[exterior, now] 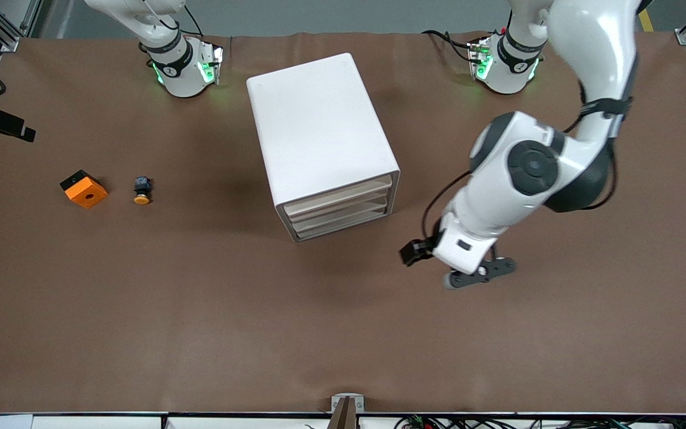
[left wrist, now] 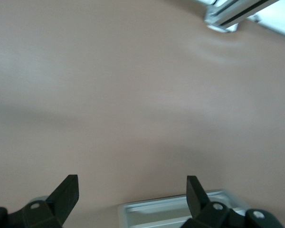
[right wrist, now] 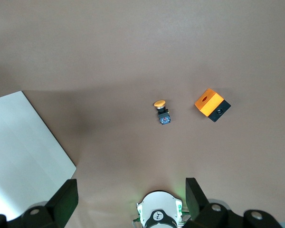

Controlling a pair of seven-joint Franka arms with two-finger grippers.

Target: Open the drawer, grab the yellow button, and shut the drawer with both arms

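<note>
The left pincer (exterior: 479,275) hangs well above the brown tabletop (exterior: 200,333), toward the left arm's end of it from the cabinet (exterior: 322,143). Its black fingers (left wrist: 66,192) are spread wide and grasp nothing. The right pincer (right wrist: 130,199) is high over the tabletop, fingers likewise released and empty; that arm waits.

The cabinet is a smooth white plastic box with rounded corners. All three shallow drawers sit flush in its front, the topmost drawer (exterior: 343,196) closed, as far as the front view shows.

The button (exterior: 141,190), with a round orange cap on a stubby dark body, lies on the matte tabletop toward the right arm's end from the cabinet. Just beside it is an orange square block (exterior: 84,189) with a centre hole.
</note>
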